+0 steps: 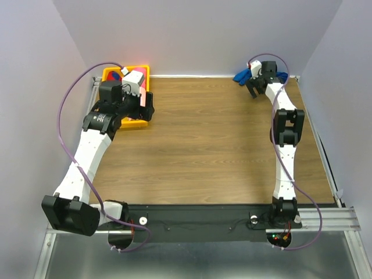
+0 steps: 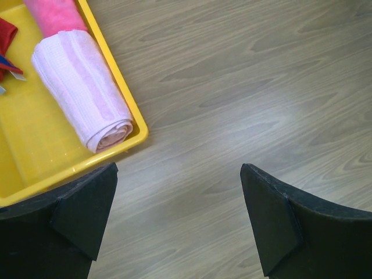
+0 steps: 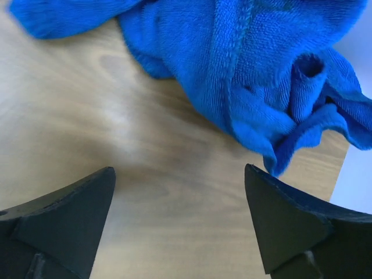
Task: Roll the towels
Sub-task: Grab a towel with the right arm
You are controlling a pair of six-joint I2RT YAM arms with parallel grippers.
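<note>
Since the blue towel (image 3: 261, 70) lies in a crumpled heap at the far right corner of the table (image 1: 209, 145), the step in hand looks to be drawing it out and laying it flat before any rolling can start. The right gripper (image 3: 179, 171) hangs just above the heap's near edge, its jaws spread wide and holding nothing. To do this well, it should probably come down on one outer corner rather than the bunched middle, pinch a single layer, and drag the cloth toward the open centre so that it unfolds. The left gripper (image 2: 179, 168) is likewise released and empty, poised over bare wood just right of the yellow tray (image 2: 35, 151) at the far left. Inside the tray the pale pink towel (image 2: 81, 87) sits as a tight, neat cylinder, its spiral end showing, with the hot pink towel (image 2: 55, 14) right against its other end. All three cloths are soft looped terry; the blue one is floppy, with thick folds and a ribbed band, the tray is smooth hard plastic, and the table shows matte wood grain
</note>
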